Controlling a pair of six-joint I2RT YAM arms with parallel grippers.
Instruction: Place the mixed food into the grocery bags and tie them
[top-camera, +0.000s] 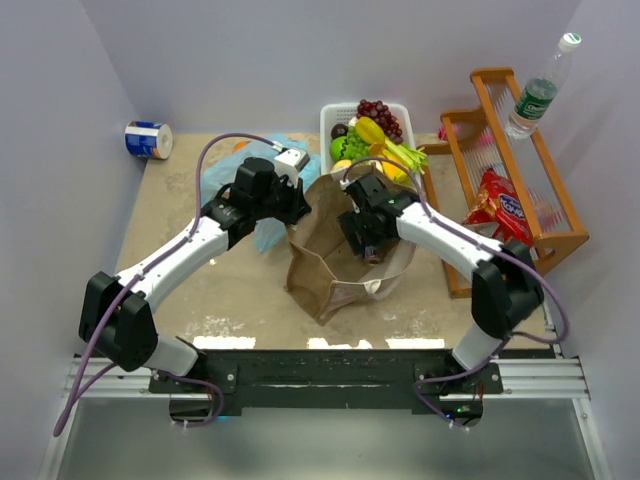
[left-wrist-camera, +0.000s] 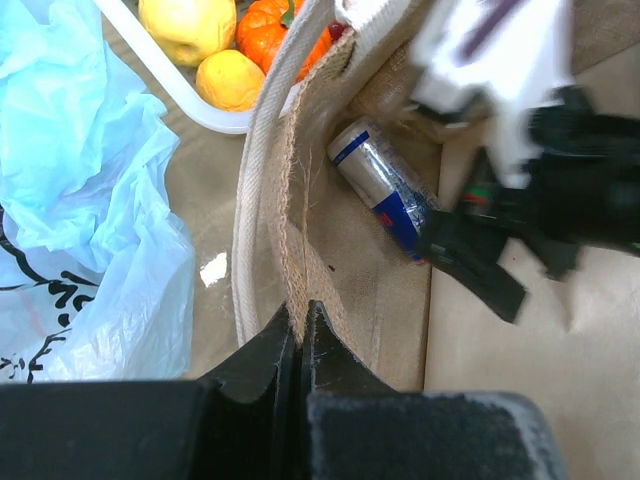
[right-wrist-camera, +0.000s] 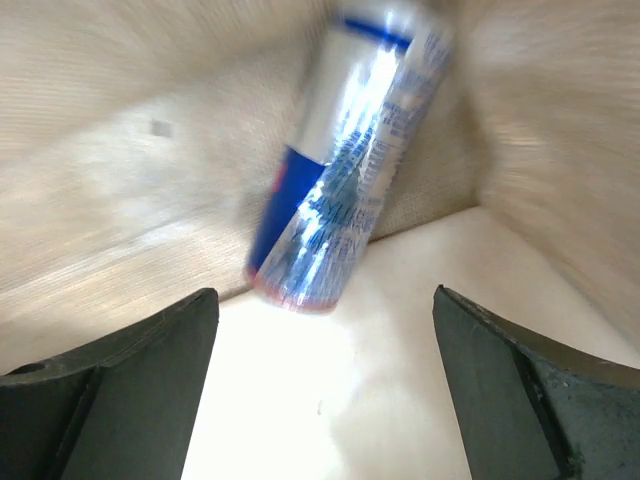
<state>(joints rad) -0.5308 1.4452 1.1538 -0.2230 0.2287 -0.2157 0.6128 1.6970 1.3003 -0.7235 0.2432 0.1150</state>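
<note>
Blue-silver can (right-wrist-camera: 340, 170); water btl (top-camera: 540, 90); wood rack (top-camera: 565, 238)

I have the paper bag (top-camera: 335, 265) in the middle of the table (top-camera: 240, 290), a can (left-wrist-camera: 385, 190) lying inside it. The plastic bag (top-camera: 222, 172) sits just left of it, the basket (top-camera: 325, 125) of food (top-camera: 370, 135) just behind it at the far edge. A rack (top-camera: 560, 235) along the right edge carries a bottle (top-camera: 540, 90) and a snack packet (top-camera: 497, 208); a roll (top-camera: 149, 140) lies in the far left corner.

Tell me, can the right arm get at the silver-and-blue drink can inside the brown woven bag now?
Probably yes. The right pincer is open inside the brown woven bag, the silver-and-blue drink can lies just ahead of it, and nothing shows between them.
</note>
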